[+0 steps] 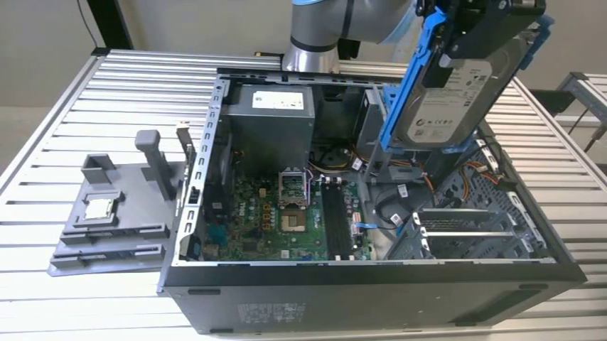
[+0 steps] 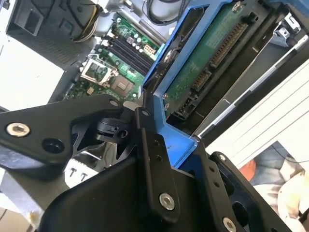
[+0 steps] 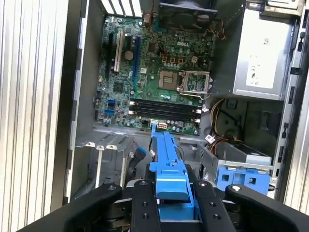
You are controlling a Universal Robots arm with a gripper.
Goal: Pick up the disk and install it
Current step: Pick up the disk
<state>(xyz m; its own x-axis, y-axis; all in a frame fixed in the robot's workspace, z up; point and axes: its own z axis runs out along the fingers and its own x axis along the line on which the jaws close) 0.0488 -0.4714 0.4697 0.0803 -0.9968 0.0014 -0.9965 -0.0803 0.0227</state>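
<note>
I have the disk (image 1: 453, 99) clamped in the gripper (image 1: 485, 25), the fingers (image 3: 144, 205) closed against the blue rails along its edges. The drive hangs in the air above the open computer case (image 1: 379, 291), toward the exterior view's right. It stands nearly upright with a slight tilt. Its white label faces the exterior camera, and its lower end is over the drive-bay end of the case. I cannot tell from here whether that end touches anything inside. In the second wrist view the gripper (image 2: 179, 159) grips the blue frame, and the disk (image 2: 207, 53) shows its green circuit-board underside with the connectors. In the first wrist view the gripper (image 3: 175, 205) looks down the disk (image 3: 169, 162) edge on, over the case interior. Below it lie the motherboard (image 3: 159, 72), its row of memory slots (image 3: 164, 108) and the bare processor socket (image 3: 169, 78). The silver power supply (image 3: 263, 53) is off to one side. A blue drive bracket (image 3: 241, 176) sits in the case just beside the held drive. Outside the case, on the exterior view's left, a grey fixture tray (image 1: 133, 234) rests on the slatted aluminium table (image 1: 76, 106). A small square processor chip (image 1: 99, 207) is seated in that tray.
</note>
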